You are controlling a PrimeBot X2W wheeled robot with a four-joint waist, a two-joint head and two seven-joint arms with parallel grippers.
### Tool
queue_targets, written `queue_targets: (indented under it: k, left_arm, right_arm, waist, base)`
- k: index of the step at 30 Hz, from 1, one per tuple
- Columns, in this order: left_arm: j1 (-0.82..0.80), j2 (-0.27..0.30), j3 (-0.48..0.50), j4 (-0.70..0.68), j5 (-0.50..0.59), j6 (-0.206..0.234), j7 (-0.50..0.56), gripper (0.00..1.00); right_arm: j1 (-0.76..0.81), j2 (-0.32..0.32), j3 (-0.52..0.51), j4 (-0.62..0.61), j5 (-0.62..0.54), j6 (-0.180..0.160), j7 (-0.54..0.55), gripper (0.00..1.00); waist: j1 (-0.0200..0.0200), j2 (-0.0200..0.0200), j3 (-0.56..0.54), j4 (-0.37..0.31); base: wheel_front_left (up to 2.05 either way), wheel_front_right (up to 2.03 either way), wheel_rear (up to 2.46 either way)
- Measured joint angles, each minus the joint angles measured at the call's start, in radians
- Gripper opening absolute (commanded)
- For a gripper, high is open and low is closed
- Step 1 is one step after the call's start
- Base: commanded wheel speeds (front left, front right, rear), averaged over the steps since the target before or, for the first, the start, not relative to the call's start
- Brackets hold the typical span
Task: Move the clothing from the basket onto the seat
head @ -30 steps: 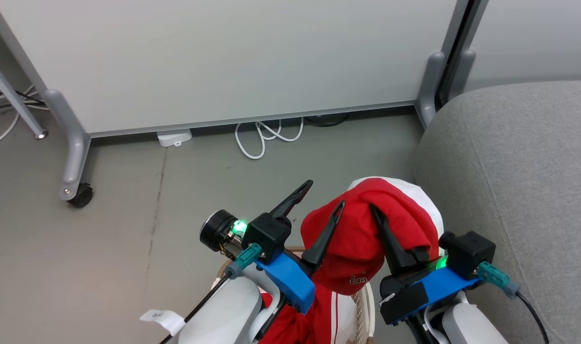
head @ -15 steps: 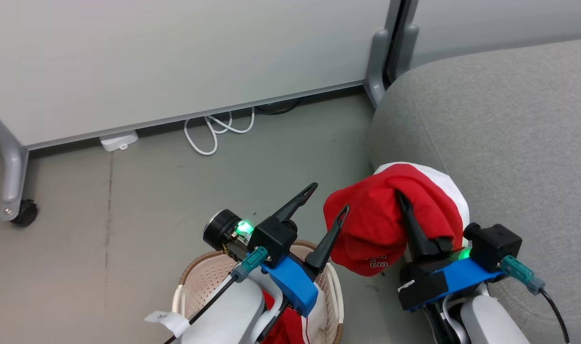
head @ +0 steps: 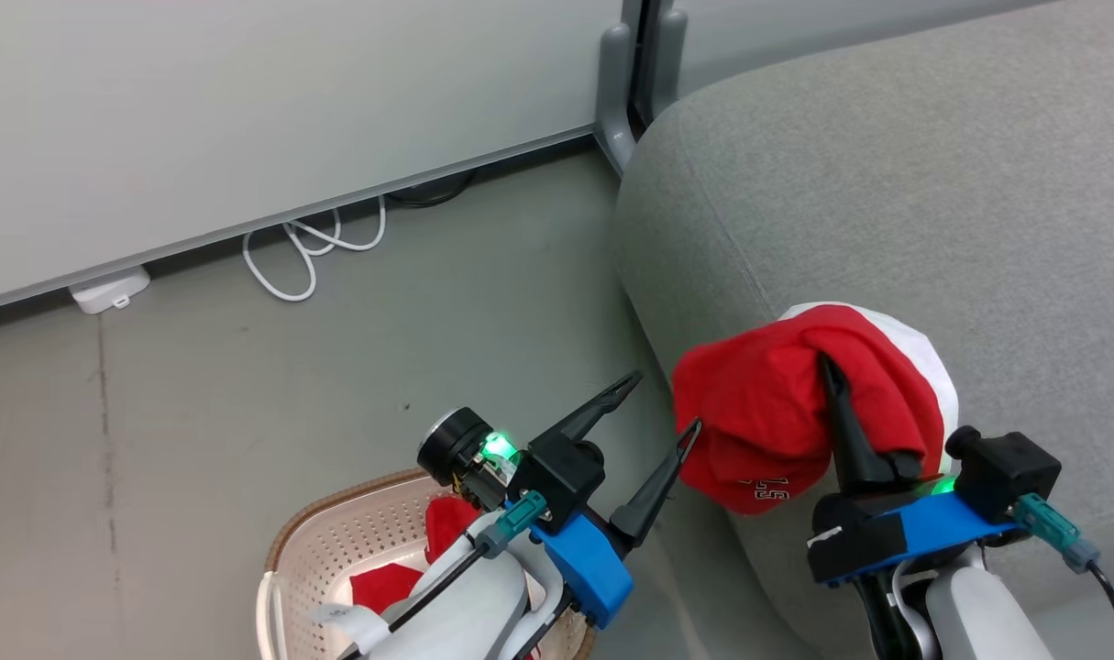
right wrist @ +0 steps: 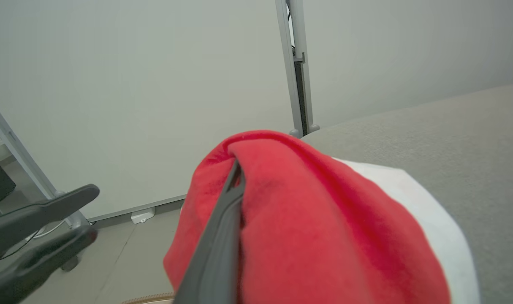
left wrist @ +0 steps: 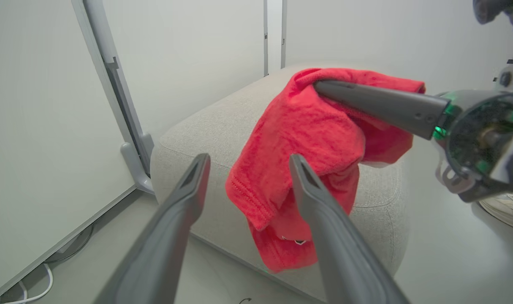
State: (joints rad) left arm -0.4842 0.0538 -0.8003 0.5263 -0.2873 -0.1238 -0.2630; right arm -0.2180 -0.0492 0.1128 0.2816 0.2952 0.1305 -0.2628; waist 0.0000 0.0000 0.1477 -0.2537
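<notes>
At lower right my right gripper point(head: 827, 365) clamps the red clothing point(head: 758, 417) near the seat point(head: 887, 183); my left gripper point(head: 664, 401), lower centre, gapes empty.

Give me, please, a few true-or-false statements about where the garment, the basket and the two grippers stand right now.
1. The right gripper is shut on a red garment. True.
2. The left gripper grips that garment too. False: its jaws stand open and empty beside it.
3. The garment lies released on the grey sofa cushion. False: it hangs from the right gripper.
4. The laundry basket has red clothing in it. True.
5. The white cable lies on the cushion. False: it lies on the floor by the wall panel.
</notes>
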Motion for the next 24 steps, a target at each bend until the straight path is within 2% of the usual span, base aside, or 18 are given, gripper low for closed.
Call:
queue_targets:
  k: [7, 15, 24]
  left_arm:
    - [-0.005, 0.0, -0.022, -0.006, 0.0, 0.0, 0.0, 1.0]
    - [-0.021, 0.003, -0.016, -0.021, 0.007, -0.001, 0.0, 1.0]
    - [-0.088, 0.034, 0.002, -0.073, 0.045, 0.0, 0.0, 1.0]
  right_arm:
    - [0.026, 0.0, -0.025, -0.013, 0.006, 0.0, 0.0, 0.0]
    - [0.017, 0.0, -0.057, -0.061, 0.008, 0.0, 0.0, 0.0]
    - [-0.156, 0.0, -0.174, -0.147, -0.018, 0.0, 0.0, 0.0]
  waist:
    - [0.0, 0.0, 0.016, -0.047]
    - [0.0, 0.0, 0.038, -0.057]
    - [0.0, 0.0, 0.139, -0.047]
  base:
    - [0.0, 0.0, 0.0]
    - [0.0, 0.0, 0.0]
    - [0.0, 0.0, 0.0]
